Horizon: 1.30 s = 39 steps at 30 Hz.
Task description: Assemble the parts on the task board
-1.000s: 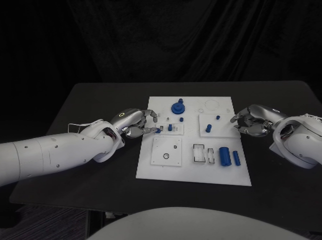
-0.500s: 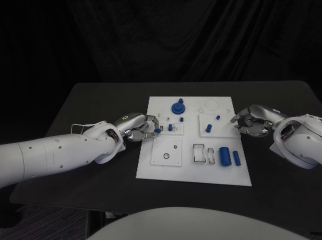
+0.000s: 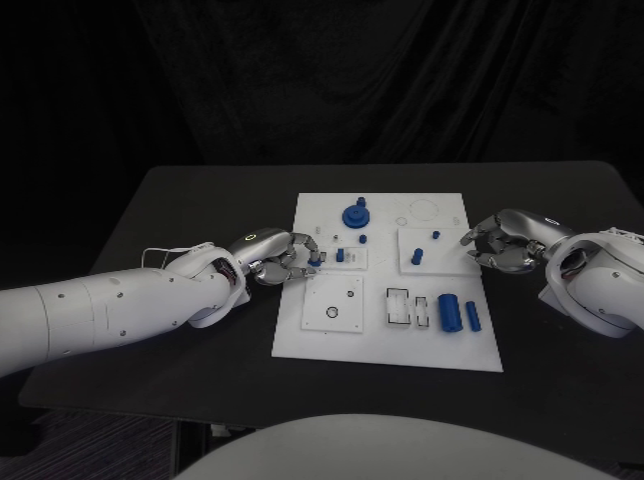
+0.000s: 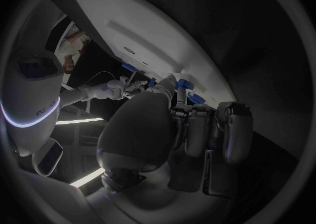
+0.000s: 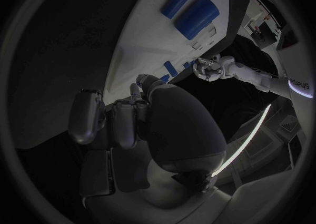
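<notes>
The job looks partly done: on the white task board (image 3: pixel 387 340), mid-counter (image 3: pixel 178 200), a blue stacked part (image 3: pixel 357 215) stands near its far edge, while two blue cylinders (image 3: pixel 459 314) lie loose near the near right corner. The left hand (image 3: pixel 275 257), at the board's left edge, pinches a small blue part (image 3: pixel 316 260) in its fingers. The right hand (image 3: pixel 501 243), just off the right edge, has its fingers clenched on nothing visible.

Left robot hand (image 3: pixel 276 259) moved down slightly, holding a small blue part (image 3: pixel 316 259).
</notes>
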Each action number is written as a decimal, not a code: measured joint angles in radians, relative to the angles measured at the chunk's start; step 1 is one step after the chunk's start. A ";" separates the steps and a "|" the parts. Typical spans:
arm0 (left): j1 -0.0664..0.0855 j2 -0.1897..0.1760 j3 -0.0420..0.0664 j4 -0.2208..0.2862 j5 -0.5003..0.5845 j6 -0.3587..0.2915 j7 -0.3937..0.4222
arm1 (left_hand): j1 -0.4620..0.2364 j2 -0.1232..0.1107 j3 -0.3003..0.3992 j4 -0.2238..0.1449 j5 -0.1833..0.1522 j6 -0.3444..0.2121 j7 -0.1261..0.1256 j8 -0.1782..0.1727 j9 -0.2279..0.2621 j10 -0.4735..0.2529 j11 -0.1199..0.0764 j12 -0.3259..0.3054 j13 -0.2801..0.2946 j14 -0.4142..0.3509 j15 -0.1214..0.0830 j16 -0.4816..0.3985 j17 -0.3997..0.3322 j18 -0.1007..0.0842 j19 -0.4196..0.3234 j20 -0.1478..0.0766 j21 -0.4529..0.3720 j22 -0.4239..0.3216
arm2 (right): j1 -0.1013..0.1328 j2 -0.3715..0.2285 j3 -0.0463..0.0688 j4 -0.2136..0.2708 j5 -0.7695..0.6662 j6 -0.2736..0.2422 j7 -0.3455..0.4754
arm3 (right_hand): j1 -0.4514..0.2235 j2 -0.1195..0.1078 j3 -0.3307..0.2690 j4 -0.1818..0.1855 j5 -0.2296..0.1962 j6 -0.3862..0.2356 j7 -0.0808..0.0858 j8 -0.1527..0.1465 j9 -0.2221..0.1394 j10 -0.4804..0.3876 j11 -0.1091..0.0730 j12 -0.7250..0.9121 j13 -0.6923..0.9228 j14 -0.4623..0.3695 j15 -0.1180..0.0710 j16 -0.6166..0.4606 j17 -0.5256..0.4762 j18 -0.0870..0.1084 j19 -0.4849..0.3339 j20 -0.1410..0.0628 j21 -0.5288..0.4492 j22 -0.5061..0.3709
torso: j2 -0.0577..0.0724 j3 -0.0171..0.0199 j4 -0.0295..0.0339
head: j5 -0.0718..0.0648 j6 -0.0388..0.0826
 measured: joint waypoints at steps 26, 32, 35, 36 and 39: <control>-0.001 -0.010 -0.001 -0.004 0.001 0.009 -0.028 | 0.000 0.000 0.000 0.000 0.000 0.009 0.009 -0.011 -0.008 -0.001 0.000 -0.001 0.000 0.000 0.000 0.000 0.000 0.000 0.000 0.000 0.000 0.000 | 0.000 0.000 0.000 0.001 0.000 0.000 0.000 | 0.000 0.000 0.000 0.000 0.000 0.000 0.000 0.000 0.000 0.000 0.000 0.000 0.000 0.000 0.000 0.000 0.000 0.000 0.000 0.000 0.000 0.000 | 0.000 0.0000 0.0011 | 0.001 0.000; -0.001 -0.010 -0.001 -0.003 0.001 0.010 -0.029 | 0.000 0.000 0.000 0.000 0.000 0.009 0.009 -0.011 -0.008 -0.002 0.002 -0.001 0.000 0.000 0.000 0.000 0.001 0.000 0.000 0.000 0.000 0.000 | 0.000 0.000 0.000 0.000 0.000 0.000 0.000 | 0.000 0.000 0.000 0.000 0.000 0.000 0.000 0.000 0.000 0.000 0.000 0.001 0.000 0.000 0.000 0.000 0.000 0.000 0.000 0.000 0.000 0.000 | 0.001 -0.0003 0.0011 | 0.003 0.000; -0.001 -0.011 -0.001 -0.003 0.001 0.011 -0.029 | 0.000 0.000 0.000 0.000 0.000 0.009 0.009 -0.011 -0.008 -0.002 0.002 -0.001 0.000 0.000 0.000 0.000 0.001 0.000 0.000 0.000 0.000 0.000 | 0.000 0.000 0.000 0.000 0.000 0.000 0.000 | 0.000 0.000 0.000 0.000 0.000 0.000 0.000 0.000 0.000 0.000 0.000 0.001 0.000 0.000 0.000 0.000 0.000 0.000 0.000 0.000 0.000 0.000 | 0.000 -0.0003 0.0008 | 0.004 0.000; -0.001 -0.011 -0.001 -0.003 0.001 0.011 -0.029 | 0.000 0.000 0.003 0.003 0.000 0.009 0.009 -0.011 -0.008 -0.002 0.002 -0.001 0.000 0.000 0.000 0.000 0.001 0.000 0.000 0.000 0.000 0.000 | 0.000 0.000 0.000 0.000 0.000 0.000 0.000 | 0.000 0.000 0.000 0.000 0.000 0.000 0.000 0.000 0.000 0.000 0.000 0.001 0.000 0.000 0.000 0.000 0.000 0.000 0.000 0.000 0.000 0.000 | 0.000 -0.0003 0.0006 | 0.004 0.000; -0.001 -0.012 -0.002 -0.003 0.000 0.010 -0.027 | 0.000 0.000 0.003 0.003 0.000 0.009 0.009 -0.011 -0.009 -0.002 0.002 -0.001 0.000 0.000 0.000 0.000 0.001 0.000 0.000 0.000 -0.001 0.000 | 0.000 0.000 0.000 0.000 0.000 0.000 0.000 | 0.000 0.000 0.000 0.000 0.000 0.000 0.000 0.000 0.000 0.000 0.000 0.001 0.000 0.000 0.000 0.000 0.000 0.000 0.000 0.000 0.000 0.000 | 0.000 -0.0004 0.0005 | 0.004 0.000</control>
